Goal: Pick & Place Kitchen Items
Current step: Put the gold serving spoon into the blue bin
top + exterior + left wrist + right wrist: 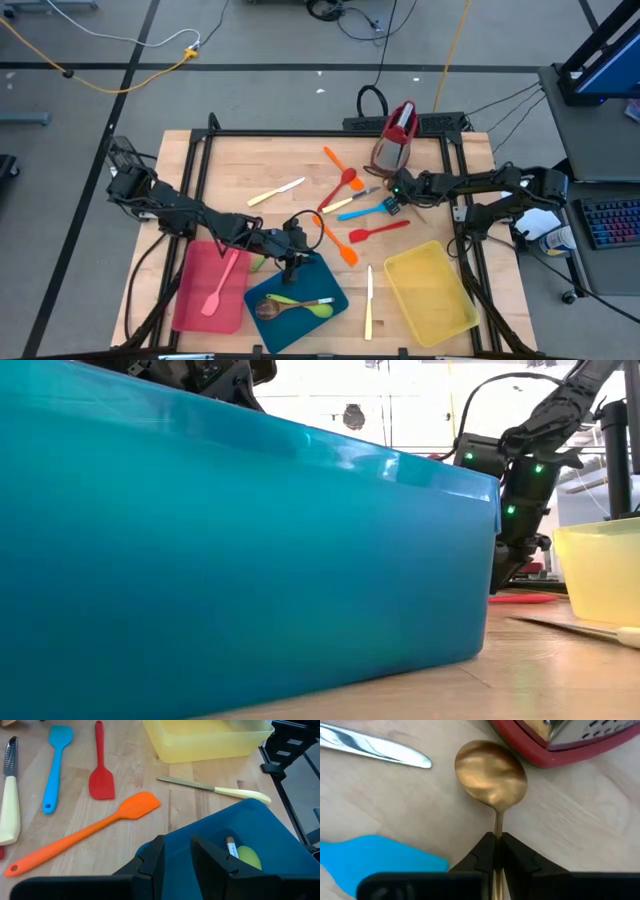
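Glossy metal spoon (491, 775) on smooth pale wood table (395, 800).

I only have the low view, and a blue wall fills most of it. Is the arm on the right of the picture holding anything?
Observer: Yes. The right gripper is shut on the handle of a brown spoon beside the grater.
Operator: And the left one?
Observer: The left gripper is open and empty, above the rim of the blue tray.
Operator: Anything in that tray?
Observer: A green spoon and a second brown spoon lie in it.
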Robot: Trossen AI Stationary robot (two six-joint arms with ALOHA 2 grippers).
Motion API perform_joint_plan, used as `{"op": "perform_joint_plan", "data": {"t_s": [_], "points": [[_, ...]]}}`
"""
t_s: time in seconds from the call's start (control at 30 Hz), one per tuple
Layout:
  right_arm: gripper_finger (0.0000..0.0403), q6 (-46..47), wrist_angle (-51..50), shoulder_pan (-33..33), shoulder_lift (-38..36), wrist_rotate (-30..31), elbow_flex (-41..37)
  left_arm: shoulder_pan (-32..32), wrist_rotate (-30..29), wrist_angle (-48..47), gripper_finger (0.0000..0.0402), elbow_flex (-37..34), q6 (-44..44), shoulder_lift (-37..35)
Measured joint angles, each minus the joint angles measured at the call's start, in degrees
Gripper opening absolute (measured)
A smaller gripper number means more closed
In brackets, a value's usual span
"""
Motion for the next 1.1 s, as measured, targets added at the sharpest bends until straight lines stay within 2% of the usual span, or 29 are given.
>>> {"op": "perform_joint_plan", "data": {"t_s": [0.2,0.47,0.7,0.87,1.1], "points": [[0.0010,-0.37,-0.21,2.95,-0.11,-2.50,0.07,0.00,0.00,0.02,0.0097,0.00,0.03,0.00],[0.0017,0.31,-0.02,5.88,-0.98,-3.48,0.09,0.00,0.00,0.02,0.0097,0.00,0.34,0.00],[0.0013,0.63,1.64,8.12,-8.15,-3.36,0.11,0.00,-0.02,0.07,0.0097,0.00,0.33,0.00],[0.0014,-0.10,14.10,12.66,-12.79,-3.34,0.11,0.04,-0.73,0.50,0.0097,0.00,1.97,0.00],[0.0015,-9.98,41.63,20.93,-12.34,-3.38,0.24,0.07,-9.45,0.89,0.0097,0.00,3.13,0.00]]}}
